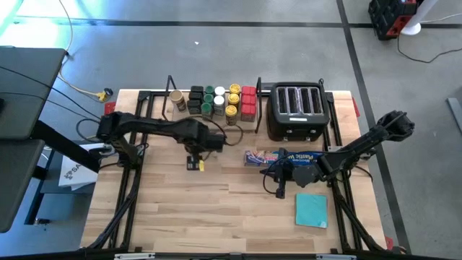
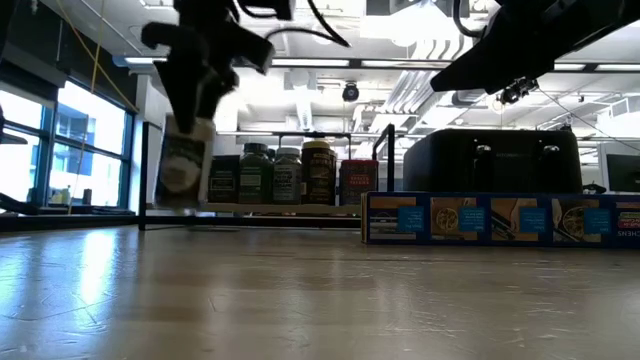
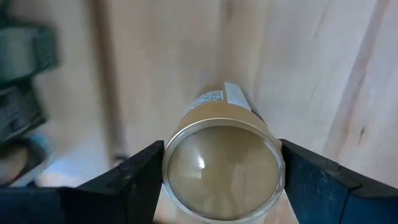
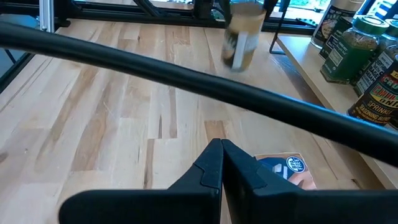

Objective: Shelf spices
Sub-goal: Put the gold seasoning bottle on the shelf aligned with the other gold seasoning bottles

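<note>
1. Reading "SEASONING" on a jar among the spices sitting on the shelf, left of the toaster; other labels too blurred.
2. Gripping a tan-lidded jar in the left gripper fingers, in front of the shelf; label unreadable.
3. Keeping right gripper fingers closed, empty, over the blue box.

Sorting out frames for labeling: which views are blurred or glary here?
Low view: the left gripper and its jar are motion-smeared, and bright windows glare at left. Right wrist view: the same jar is blurred. Left wrist view: a small highlight glints on the jar's lid.
</note>
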Controlling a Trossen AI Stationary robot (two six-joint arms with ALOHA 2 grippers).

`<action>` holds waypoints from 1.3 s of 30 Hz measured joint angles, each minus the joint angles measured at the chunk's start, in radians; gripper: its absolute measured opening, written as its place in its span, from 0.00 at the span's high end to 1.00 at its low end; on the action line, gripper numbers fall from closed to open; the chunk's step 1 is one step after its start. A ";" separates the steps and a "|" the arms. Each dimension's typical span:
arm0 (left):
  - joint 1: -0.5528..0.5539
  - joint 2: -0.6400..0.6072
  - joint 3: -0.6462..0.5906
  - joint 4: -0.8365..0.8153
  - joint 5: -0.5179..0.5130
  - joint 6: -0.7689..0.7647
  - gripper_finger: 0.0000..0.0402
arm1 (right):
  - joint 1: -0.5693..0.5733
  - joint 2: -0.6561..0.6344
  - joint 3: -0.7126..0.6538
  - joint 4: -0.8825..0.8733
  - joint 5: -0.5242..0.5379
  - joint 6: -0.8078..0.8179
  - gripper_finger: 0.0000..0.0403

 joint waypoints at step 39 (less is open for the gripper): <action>0.571 -0.117 -0.046 0.008 -0.107 0.373 0.26 | -0.003 0.000 0.000 0.037 -0.002 0.000 1.00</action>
